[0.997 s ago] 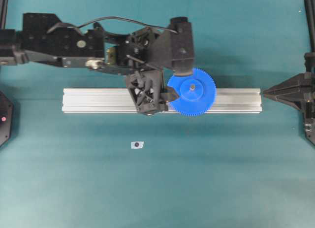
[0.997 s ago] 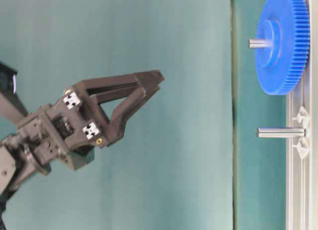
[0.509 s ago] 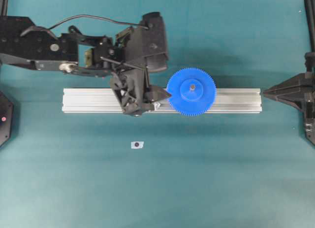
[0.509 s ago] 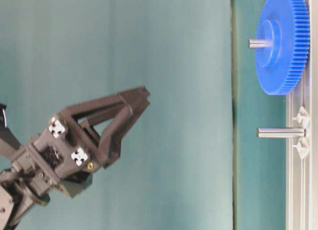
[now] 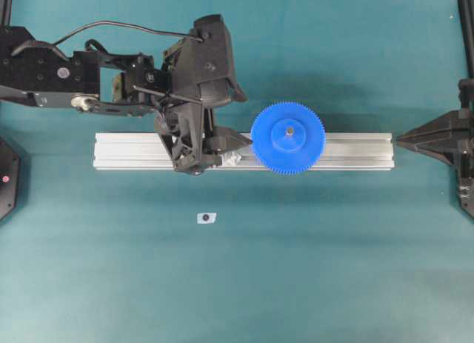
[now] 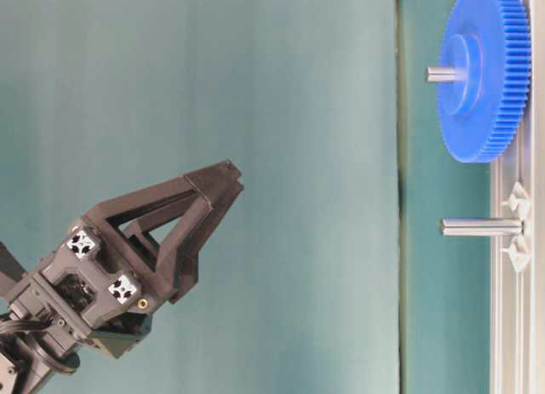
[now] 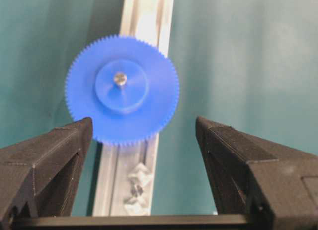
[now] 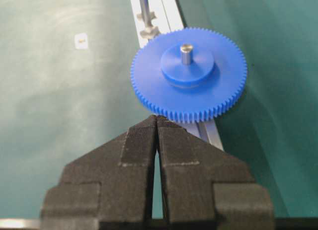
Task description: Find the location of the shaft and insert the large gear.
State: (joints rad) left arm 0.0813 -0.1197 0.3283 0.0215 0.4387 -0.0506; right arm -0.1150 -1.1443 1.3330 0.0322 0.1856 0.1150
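Note:
The large gear (image 5: 287,138), bright blue, lies flat on the aluminium rail (image 5: 355,150). The shaft goes through its hub, and the shaft's tip (image 6: 438,73) sticks out above. The gear also shows in the left wrist view (image 7: 121,88) and the right wrist view (image 8: 189,73). My left gripper (image 5: 243,121) is open and empty, just left of the gear and not touching it. Its jaws stand wide apart in the left wrist view (image 7: 143,123). My right gripper (image 5: 400,139) is shut and empty off the rail's right end, pointing at the gear (image 8: 156,118).
A second peg with clear mounts (image 6: 481,227) stands on the rail left of the gear, under my left gripper (image 7: 135,190). A small white tag with a dark dot (image 5: 206,218) lies on the teal mat in front of the rail.
My left gripper, open, has drawn back to the left, away from the gear. The gear stays on the shaft. The right arm has not moved.

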